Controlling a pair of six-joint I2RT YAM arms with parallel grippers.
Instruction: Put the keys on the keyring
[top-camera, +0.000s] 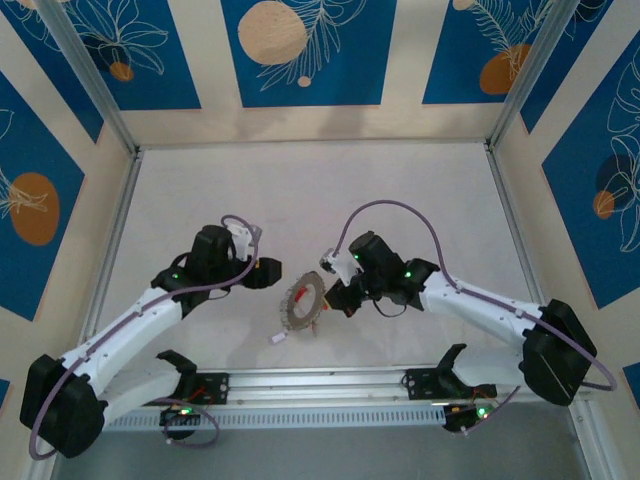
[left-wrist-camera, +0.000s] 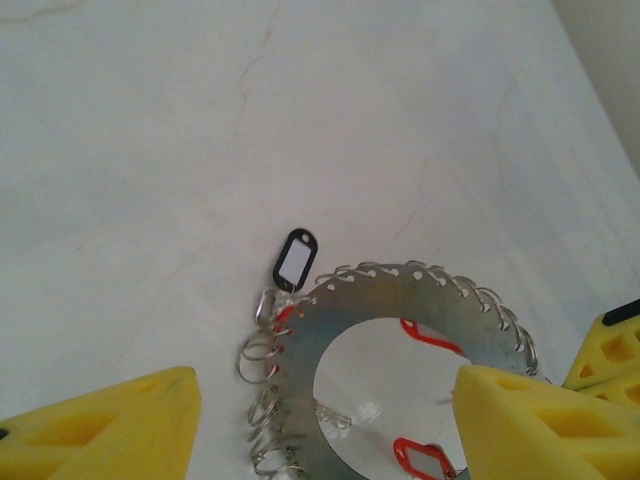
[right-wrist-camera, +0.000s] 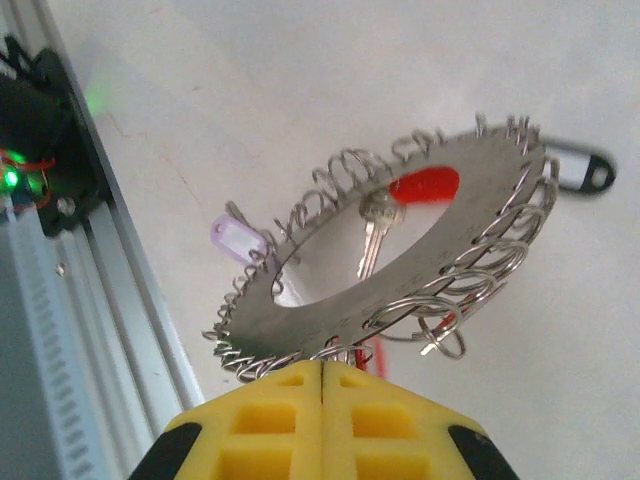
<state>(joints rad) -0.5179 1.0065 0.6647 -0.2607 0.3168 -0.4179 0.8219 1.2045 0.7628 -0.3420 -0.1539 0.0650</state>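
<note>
The left gripper (top-camera: 262, 272) hangs released over the white matte worktop (top-camera: 300, 190). Its two yellow fingers (left-wrist-camera: 110, 430), of a soft foam-like material, are spread wide apart just left of the keyring (top-camera: 305, 300). The keyring is a flat disc of dull grey metal with a big round hole in the middle. Its rim carries many thin wire loops (left-wrist-camera: 262, 365), round and shiny. The disc is tilted, with one edge higher than the other.

An oval black key tag (left-wrist-camera: 295, 260) with a plain white label window lies beside the rim. Two red key tags (left-wrist-camera: 432, 337) of glossy plastic show through the hole. In the right wrist view a small silver metal key (right-wrist-camera: 372, 235) hangs in the hole. A pale lilac key tag (right-wrist-camera: 237, 240), half transparent, sits near the rim on the side of the aluminium rail (right-wrist-camera: 110, 300). Whether it hangs on a loop, I cannot tell.

The right gripper (top-camera: 340, 298) is clenched on the rim of the keyring. Its yellow fingers, moulded with square hollows, are pressed together at the metal edge.
</note>
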